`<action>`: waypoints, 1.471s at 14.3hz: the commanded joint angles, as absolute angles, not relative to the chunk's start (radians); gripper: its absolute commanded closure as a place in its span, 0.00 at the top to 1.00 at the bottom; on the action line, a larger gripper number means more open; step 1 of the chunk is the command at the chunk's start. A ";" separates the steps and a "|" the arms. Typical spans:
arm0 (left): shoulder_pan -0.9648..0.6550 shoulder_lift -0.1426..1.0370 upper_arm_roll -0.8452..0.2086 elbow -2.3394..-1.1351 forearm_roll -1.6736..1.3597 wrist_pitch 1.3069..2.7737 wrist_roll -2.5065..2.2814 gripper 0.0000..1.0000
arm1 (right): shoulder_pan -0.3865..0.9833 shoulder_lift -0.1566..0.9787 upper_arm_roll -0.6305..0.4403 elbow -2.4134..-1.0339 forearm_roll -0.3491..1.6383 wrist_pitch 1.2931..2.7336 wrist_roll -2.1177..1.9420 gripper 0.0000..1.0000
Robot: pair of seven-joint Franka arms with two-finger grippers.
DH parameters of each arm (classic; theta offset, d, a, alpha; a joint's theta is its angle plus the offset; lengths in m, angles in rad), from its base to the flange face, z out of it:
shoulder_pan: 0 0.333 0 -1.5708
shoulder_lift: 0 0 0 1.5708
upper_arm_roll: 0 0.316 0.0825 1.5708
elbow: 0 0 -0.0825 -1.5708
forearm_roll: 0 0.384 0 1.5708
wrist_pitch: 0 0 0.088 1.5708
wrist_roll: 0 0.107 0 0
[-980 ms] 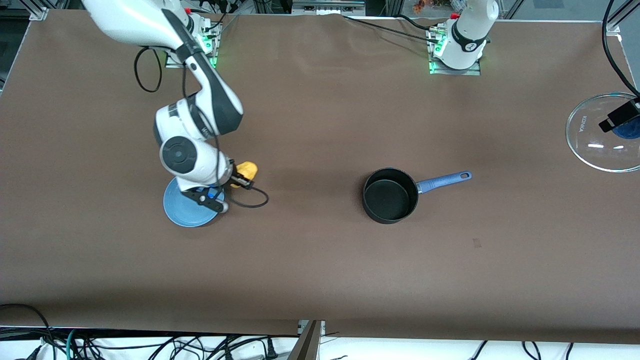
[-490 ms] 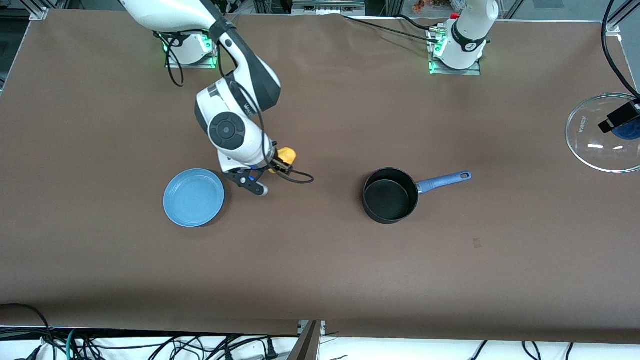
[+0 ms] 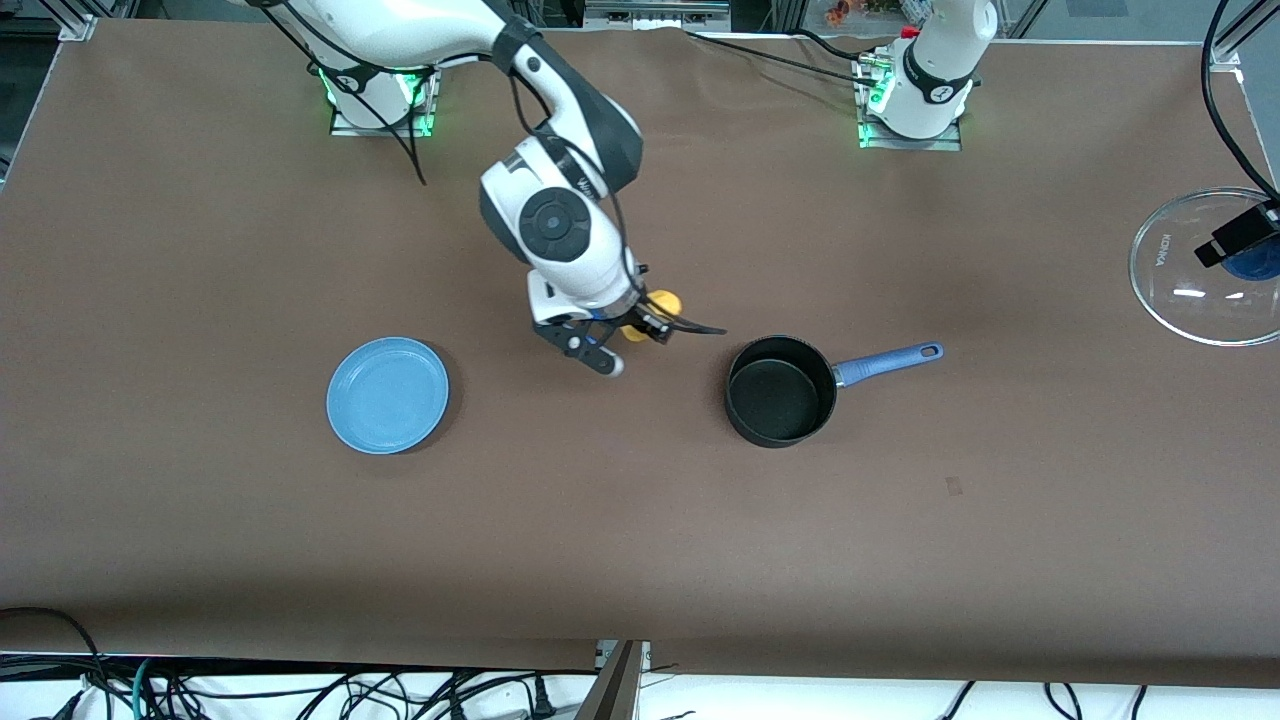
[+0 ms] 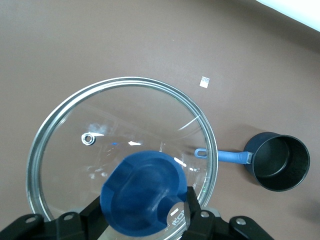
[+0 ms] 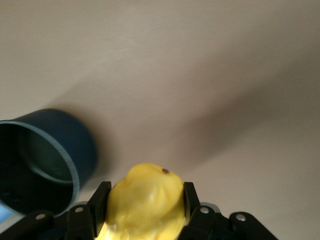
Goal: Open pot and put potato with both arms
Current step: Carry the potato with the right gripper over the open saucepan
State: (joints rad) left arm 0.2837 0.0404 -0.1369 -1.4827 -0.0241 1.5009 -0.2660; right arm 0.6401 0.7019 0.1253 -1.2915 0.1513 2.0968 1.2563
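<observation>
Potato (image 3: 664, 302) carried in the right hand (image 3: 640, 330) above the bare desk (image 3: 640, 520), near the frame's centre, between blue plate (image 3: 387, 394) and pot (image 3: 779, 390).

Right hand's fingers (image 5: 97, 200) are clamped on both sides of the yellow potato (image 5: 146, 202), the open pot (image 5: 42, 160) just beside it in the right wrist view. Black pot sits uncovered right of centre, its blue handle (image 3: 888, 362) pointing toward the frame's right edge. Left hand (image 3: 1238, 235) at the far right edge is closed on the blue knob (image 4: 143, 192) of the glass lid (image 3: 1195, 266), and the left wrist view shows the lid (image 4: 122, 150) with the pot (image 4: 279, 161) well apart at lower right.
</observation>
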 commanded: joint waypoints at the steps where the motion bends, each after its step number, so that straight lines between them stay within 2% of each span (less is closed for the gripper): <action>1: 0.276 0.018 -0.121 -1.500 -0.052 1.519 -0.242 0.26 | 0.672 0.758 0.117 -1.221 0.161 2.161 1.293 0.34; 4: 0.276 0.018 -0.121 -1.500 -0.052 1.519 -0.242 0.26 | 0.715 0.791 0.115 -1.203 0.160 2.247 1.336 0.34; 9: 0.278 0.044 -0.104 -1.500 -0.052 1.529 -0.241 0.26 | 0.756 0.845 0.114 -1.161 0.153 2.281 1.364 0.34; 14: 0.281 0.084 -0.084 -1.588 -0.052 1.693 -0.238 0.26 | 0.799 0.882 0.109 -1.152 0.152 2.388 1.399 0.34; 17: 0.282 0.138 -0.084 -1.614 -0.052 1.772 -0.236 0.26 | 0.804 0.942 0.109 -1.076 0.150 2.446 1.405 0.34; 21: 0.285 0.210 -0.072 -1.650 -0.051 1.869 -0.212 0.26 | 0.802 0.997 0.078 -1.040 0.147 2.607 1.381 0.34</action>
State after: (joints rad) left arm 0.2844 0.1863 -0.0903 -1.6279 -0.0242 1.8117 -0.2619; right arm 0.7918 0.9423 0.1051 -1.1059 0.1505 2.5376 1.3841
